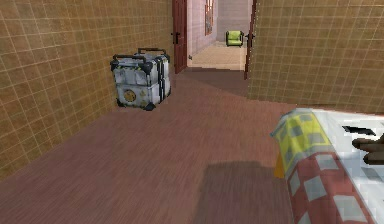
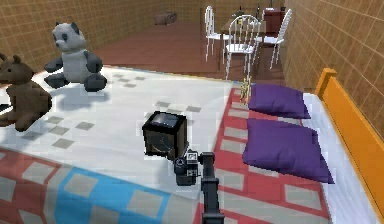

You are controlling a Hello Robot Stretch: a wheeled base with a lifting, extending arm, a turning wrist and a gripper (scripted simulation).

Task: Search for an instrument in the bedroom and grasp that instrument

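A slim golden object (image 2: 245, 86), too small to name, stands upright on the bed (image 2: 110, 130) by the upper purple pillow (image 2: 278, 98). My arm (image 2: 212, 198) rises from the arm side view's bottom edge, and the gripper (image 2: 182, 166) lies over the blanket. A black box (image 2: 163, 133) sits on the bed just beyond the gripper, so I cannot tell whether the gripper holds anything. The golden object lies farther out and to the right of the gripper.
On the bed are a panda plush (image 2: 75, 58), a brown teddy bear (image 2: 20, 92) and a second purple pillow (image 2: 285, 148) by the orange headboard (image 2: 352, 125). White chairs (image 2: 240, 32) stand beyond. In the forward view are a silvery chest (image 1: 140, 80), an open doorway (image 1: 215, 40) and the bed's corner (image 1: 320, 165).
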